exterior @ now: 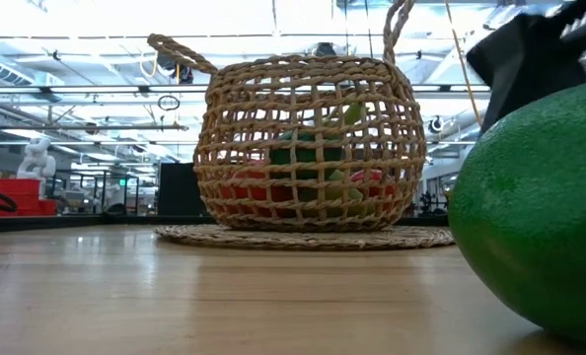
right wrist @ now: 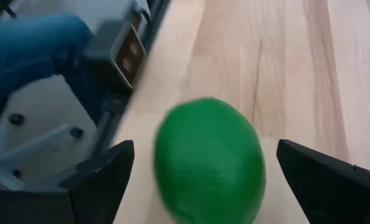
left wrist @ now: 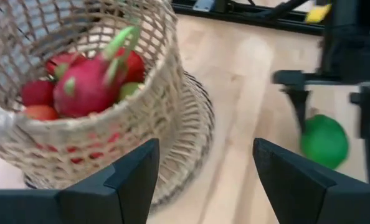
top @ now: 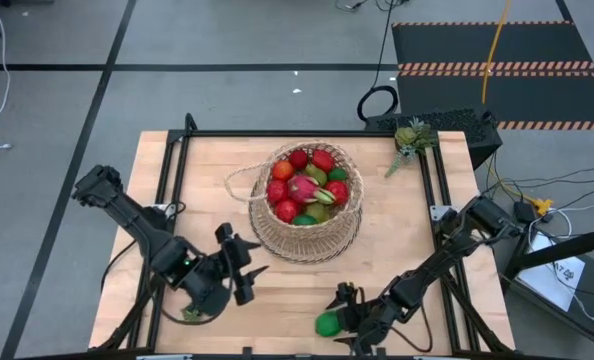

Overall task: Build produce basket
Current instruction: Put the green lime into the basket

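Bare pale wooden table [top: 397,235], black-railed, broad open board left and right of centre. No readable writing anywhere.

Round tan woven wicker basket [top: 307,215] mid-table on its flat woven base, holding red round fruits [top: 279,190], 1 pink dragon fruit [left wrist: 85,87], green pieces.

Left gripper [top: 245,268] near basket's left, fingers parted, empty.

Right gripper [top: 341,316] at front edge, fingers spread wide around, not gripping, smooth green lime [right wrist: 210,162].

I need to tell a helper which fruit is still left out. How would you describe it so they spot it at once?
Start at the wicker basket mid-table, then look to the table's near edge by the right gripper. The lime lies there on bare wood: plain green and the only fruit outside the basket.
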`<action>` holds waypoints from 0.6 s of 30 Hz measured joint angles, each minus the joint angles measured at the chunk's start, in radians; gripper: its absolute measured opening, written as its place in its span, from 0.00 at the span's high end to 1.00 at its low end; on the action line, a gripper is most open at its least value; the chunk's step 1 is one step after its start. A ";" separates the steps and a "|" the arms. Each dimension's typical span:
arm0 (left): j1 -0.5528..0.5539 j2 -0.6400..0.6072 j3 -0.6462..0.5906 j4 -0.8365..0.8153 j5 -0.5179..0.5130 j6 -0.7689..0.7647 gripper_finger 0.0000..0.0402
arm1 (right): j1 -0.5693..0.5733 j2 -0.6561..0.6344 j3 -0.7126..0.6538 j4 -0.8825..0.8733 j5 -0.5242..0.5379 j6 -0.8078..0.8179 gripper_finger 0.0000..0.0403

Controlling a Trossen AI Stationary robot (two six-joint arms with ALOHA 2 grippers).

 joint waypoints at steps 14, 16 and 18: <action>-0.099 0.000 -0.016 0.004 -0.052 -0.123 0.35 | -0.060 0.063 -0.001 0.007 -0.131 -0.016 0.15; -0.099 0.000 -0.016 0.004 -0.052 -0.117 0.35 | -0.061 0.063 -0.001 0.016 -0.131 -0.024 0.20; -0.099 0.000 -0.016 0.004 -0.054 -0.102 0.35 | -0.060 0.062 -0.001 0.026 -0.131 -0.027 0.24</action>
